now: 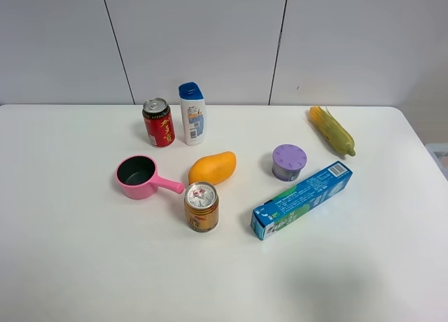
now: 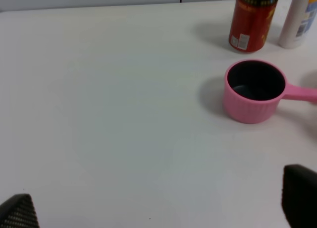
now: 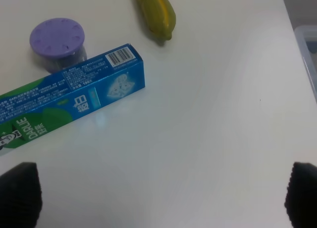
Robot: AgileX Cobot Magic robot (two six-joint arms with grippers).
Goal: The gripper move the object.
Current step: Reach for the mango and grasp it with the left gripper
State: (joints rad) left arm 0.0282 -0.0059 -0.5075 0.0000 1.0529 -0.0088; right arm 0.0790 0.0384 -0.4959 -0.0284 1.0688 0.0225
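Nothing's done on this one yet as far as I can tell. Both arms sit back at the near edge of the counter, out of the overhead shot completely. The left claw is spread wide with nothing in it: just its two dark fingertips at the corners of its wrist view, bare counter between them. Same for the right claw, wide open and empty, looking down at the toothpaste box.

Moving out from there, the gold can stands nearest. Just behind it, the mango lies on its side around the middle of the counter, between the pink pot and the purple-lidded tub. The pot's handle tip looks nearly against it. Neither wrist camera shows the mango, so I'd say no arm is lined up on it. The whole job is left: reach, grab, lift, move. The red can stands further back.
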